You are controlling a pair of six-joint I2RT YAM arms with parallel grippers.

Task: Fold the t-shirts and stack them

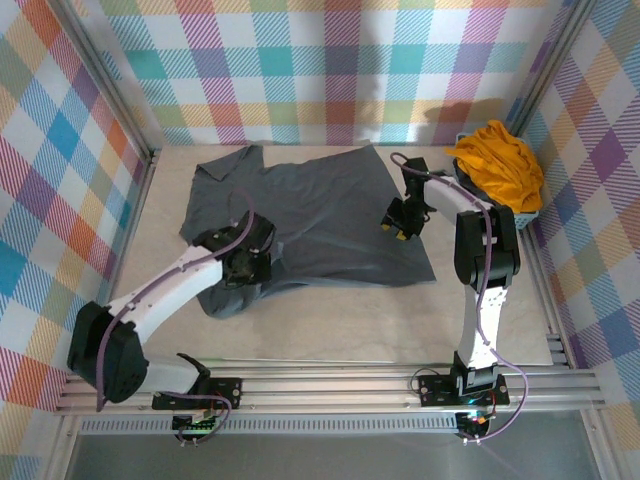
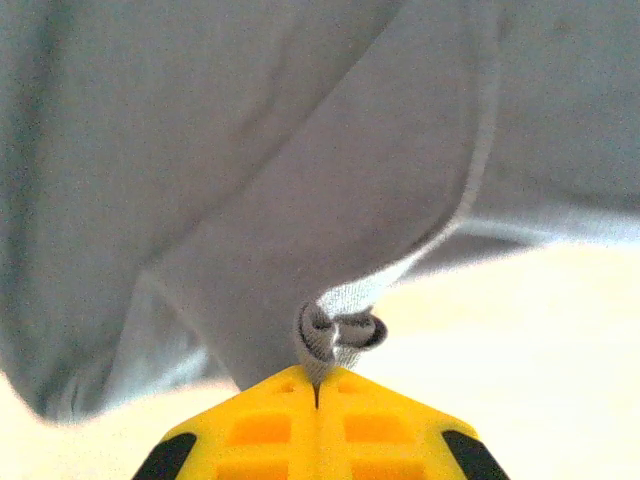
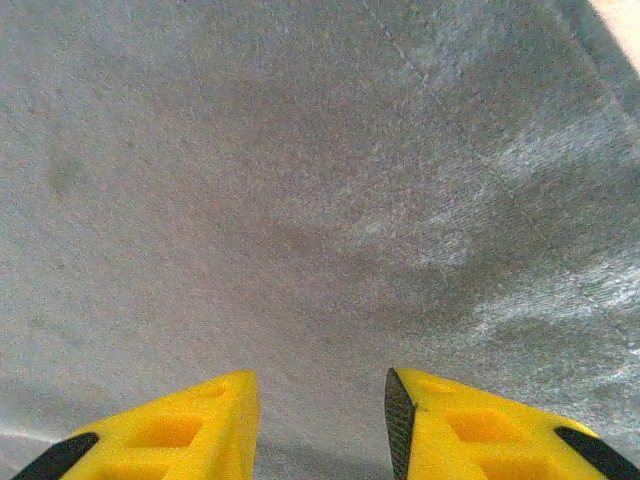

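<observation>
Walls of multi-coloured plaid-printed cloth (image 1: 330, 60) enclosed a pale beige, marble-patterned tabletop (image 1: 330, 325) on three sides. Silver aluminium frame rails (image 1: 330, 385) ran along its near edge, and slanting metal posts (image 1: 115, 85) stood at the back corners. The light was soft and even.

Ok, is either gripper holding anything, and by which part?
The left gripper is shut on the grey t-shirt, pinching a bunch of its hemmed edge. The right gripper is open above the shirt, holding nothing.

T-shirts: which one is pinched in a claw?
The slate-grey t-shirt, its edge pinched by the left claw; the mustard t-shirt lies bunched in the blue basket, untouched.
</observation>
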